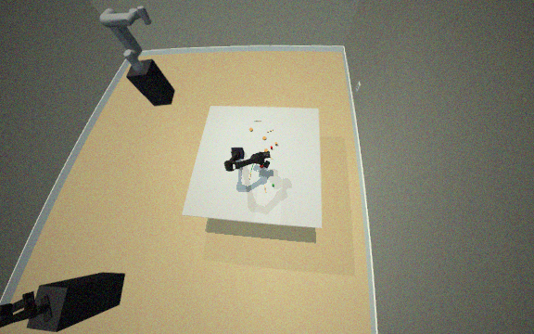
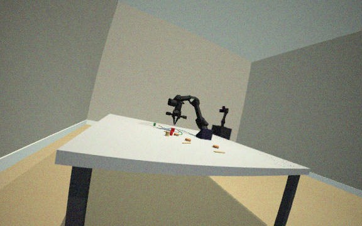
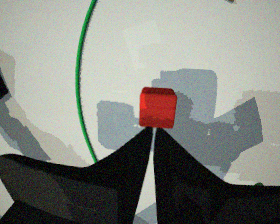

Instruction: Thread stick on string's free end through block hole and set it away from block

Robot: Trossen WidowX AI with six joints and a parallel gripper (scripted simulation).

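Observation:
My gripper (image 2: 175, 123) (image 3: 153, 133) is shut, with nothing seen between its fingertips, and hangs above the table. A red cube (image 3: 158, 108) shows just beyond the tips in the wrist view, lower than the gripper. The green string (image 3: 78, 75) curves down left of the cube and passes behind the left finger. Its thin stick (image 1: 249, 176) lies on the table in the top view and is hidden in the wrist view. A small tan piece (image 2: 167, 134) (image 1: 276, 144) may be the holed block; no hole can be seen. Which round orange piece is the string's button cannot be told.
Round orange pieces (image 1: 250, 130) (image 1: 264, 138) (image 2: 188, 139) lie on the white table (image 1: 202, 199). Loose sticks (image 1: 258, 121) (image 2: 186, 143) lie near them, another stick (image 1: 265, 189) beside a small green piece (image 1: 273, 186) (image 2: 154, 124). A second red piece (image 1: 272, 147) stands near the tan one.

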